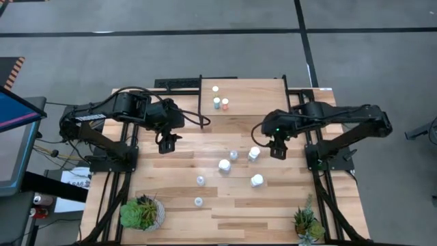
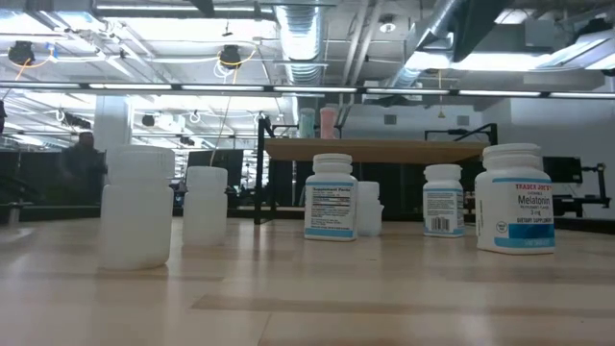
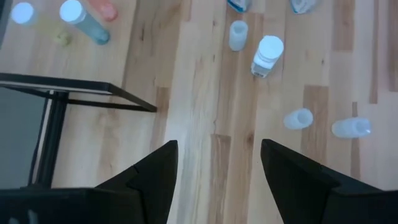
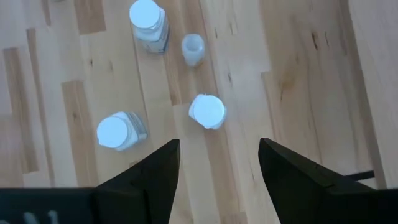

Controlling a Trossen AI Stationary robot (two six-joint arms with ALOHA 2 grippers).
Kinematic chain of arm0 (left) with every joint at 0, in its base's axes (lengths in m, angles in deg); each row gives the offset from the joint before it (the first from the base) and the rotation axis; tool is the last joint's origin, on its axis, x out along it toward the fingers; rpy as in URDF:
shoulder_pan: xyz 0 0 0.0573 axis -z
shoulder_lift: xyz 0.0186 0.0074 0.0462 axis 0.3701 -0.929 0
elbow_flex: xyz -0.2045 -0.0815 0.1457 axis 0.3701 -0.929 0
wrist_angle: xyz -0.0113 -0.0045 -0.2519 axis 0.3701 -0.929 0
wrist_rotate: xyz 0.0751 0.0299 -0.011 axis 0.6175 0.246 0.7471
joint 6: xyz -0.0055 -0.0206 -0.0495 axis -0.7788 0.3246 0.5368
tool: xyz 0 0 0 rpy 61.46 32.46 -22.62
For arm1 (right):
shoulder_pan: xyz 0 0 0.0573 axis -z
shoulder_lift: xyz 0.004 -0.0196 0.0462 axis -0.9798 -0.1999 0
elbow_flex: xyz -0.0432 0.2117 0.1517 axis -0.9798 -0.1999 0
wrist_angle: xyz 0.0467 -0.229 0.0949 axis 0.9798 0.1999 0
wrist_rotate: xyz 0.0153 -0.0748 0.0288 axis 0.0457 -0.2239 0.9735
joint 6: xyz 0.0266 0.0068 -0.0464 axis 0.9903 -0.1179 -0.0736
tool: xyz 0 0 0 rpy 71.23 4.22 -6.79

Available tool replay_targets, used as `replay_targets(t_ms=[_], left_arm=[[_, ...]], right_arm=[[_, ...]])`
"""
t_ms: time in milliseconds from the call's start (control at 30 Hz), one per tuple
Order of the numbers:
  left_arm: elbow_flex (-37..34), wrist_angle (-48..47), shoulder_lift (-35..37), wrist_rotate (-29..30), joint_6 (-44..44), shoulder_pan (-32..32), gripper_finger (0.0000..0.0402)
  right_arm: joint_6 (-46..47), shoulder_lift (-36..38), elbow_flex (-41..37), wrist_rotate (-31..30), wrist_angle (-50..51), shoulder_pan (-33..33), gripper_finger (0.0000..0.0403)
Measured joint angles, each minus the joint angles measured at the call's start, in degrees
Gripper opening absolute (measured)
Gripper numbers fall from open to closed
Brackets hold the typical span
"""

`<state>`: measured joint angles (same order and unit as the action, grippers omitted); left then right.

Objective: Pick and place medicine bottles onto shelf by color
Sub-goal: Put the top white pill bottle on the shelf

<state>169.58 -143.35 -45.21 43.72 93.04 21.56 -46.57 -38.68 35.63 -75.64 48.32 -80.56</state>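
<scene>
The shelf (image 1: pixel 252 92) stands at the table's far middle; a white-capped bottle (image 1: pixel 215 89), a pale blue one (image 1: pixel 217 103) and an orange one (image 1: pixel 225 104) stand on its left part. Several white bottles stand on the tabletop, among them (image 1: pixel 254 153), (image 1: pixel 224 165), (image 1: pixel 257 180) and two small ones (image 1: pixel 201 180), (image 1: pixel 198 202). My left gripper (image 1: pixel 166 145) hovers open and empty left of them, above bare wood (image 3: pixel 217 168). My right gripper (image 1: pixel 278 150) hovers open and empty just right of the bottle (image 4: pixel 208 111). Only the right gripper shows in the low view.
Two potted green plants stand at the near edge, one left (image 1: pixel 142 212) and one right (image 1: pixel 307 224). The shelf's black metal frame (image 3: pixel 93 90) runs close ahead of my left gripper. The shelf's right part (image 2: pixel 432 149) is bare.
</scene>
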Motion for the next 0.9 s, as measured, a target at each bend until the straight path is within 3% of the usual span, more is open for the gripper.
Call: replay_targets(t_ms=[367,633,900], left_arm=[[0.0,-0.04,0.0,2.14,3.4,0.0,0.0217],[0.0,-0.07,0.0,2.27,3.44,0.0,0.0217],[0.0,-0.07,0.0,3.67,4.47,0.0,0.0217]], right_arm=[[-3.45,-4.21,-0.02,0.03,-0.59,-0.02,0.024],[-16.58,-9.85,0.18,0.46,-1.1,-1.69,0.0241],[-19.93,-15.19,4.3,0.23,4.17,-3.97,0.0271]])
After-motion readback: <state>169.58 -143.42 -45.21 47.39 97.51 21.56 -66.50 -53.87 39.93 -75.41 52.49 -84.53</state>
